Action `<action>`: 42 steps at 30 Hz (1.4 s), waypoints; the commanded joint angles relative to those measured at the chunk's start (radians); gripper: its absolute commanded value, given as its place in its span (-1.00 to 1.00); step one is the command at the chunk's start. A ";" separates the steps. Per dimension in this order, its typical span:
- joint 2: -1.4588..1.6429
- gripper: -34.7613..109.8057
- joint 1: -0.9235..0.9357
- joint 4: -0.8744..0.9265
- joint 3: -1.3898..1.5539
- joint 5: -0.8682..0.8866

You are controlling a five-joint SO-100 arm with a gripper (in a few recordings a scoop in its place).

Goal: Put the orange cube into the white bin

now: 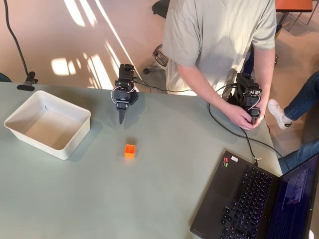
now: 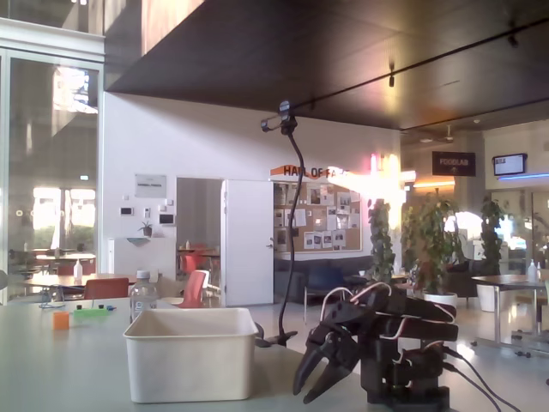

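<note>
Sunlight is falling in bright streaks across the floor (image 1: 94,55) in the overhead view, while the desk (image 1: 99,189) is sitting in even, soft shade. In the fixed view, orange glare is blooming near the noticeboard (image 2: 322,215), and everything is looking hazy.

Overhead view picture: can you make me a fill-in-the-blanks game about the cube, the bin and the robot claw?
1. In the overhead view, the little cube on the table is colored ____.
2. The white bin has ____ inside it.
3. In the overhead view, the cube lies to the ____ of the bin.
4. The robot's gripper is holding ____.

Missing words: orange; nothing; right; nothing
</note>
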 commanded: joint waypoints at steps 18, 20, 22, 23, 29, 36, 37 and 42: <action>0.009 -0.35 -0.006 -0.020 -0.005 -0.006; 0.011 -0.35 -0.008 -0.021 -0.014 -0.005; 0.011 -0.35 -0.009 -0.023 -0.018 -0.003; 0.011 -0.35 -0.009 -0.023 -0.028 -0.002; 0.011 -0.35 -0.009 -0.044 -0.195 0.002; -0.014 -0.35 -0.008 -0.130 -0.512 0.006; -0.034 -0.35 -0.008 -0.121 -0.560 0.006; -0.342 -0.35 -0.009 0.026 -0.864 0.008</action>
